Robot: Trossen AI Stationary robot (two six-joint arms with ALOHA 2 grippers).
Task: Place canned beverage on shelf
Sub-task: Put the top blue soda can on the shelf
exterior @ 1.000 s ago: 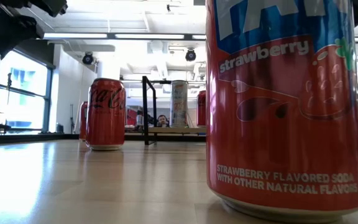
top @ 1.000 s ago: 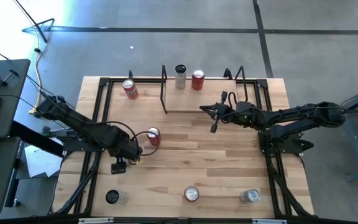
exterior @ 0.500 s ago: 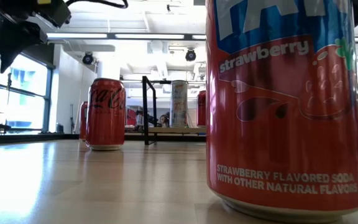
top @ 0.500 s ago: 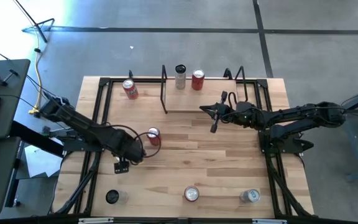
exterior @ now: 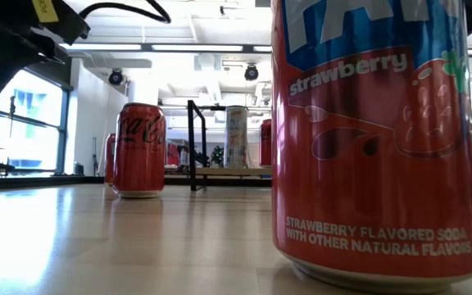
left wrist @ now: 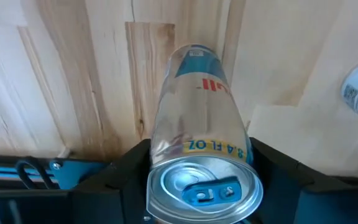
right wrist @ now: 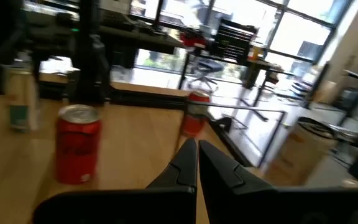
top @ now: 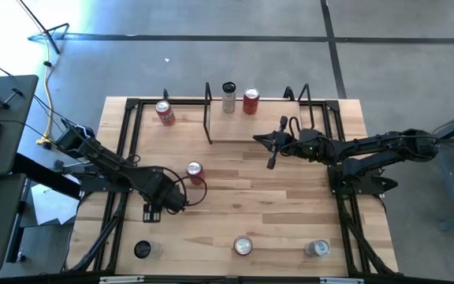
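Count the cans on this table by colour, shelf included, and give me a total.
Red cans: 4
Silver cans: 3, with a tall one on the shelf, one at the front right, and one gripped by the left pincer
Black-topped can: 1
Total: 8

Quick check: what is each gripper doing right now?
Left gripper: fingers either side of a silver can, grip not confirmed.
Right gripper: shut, empty.
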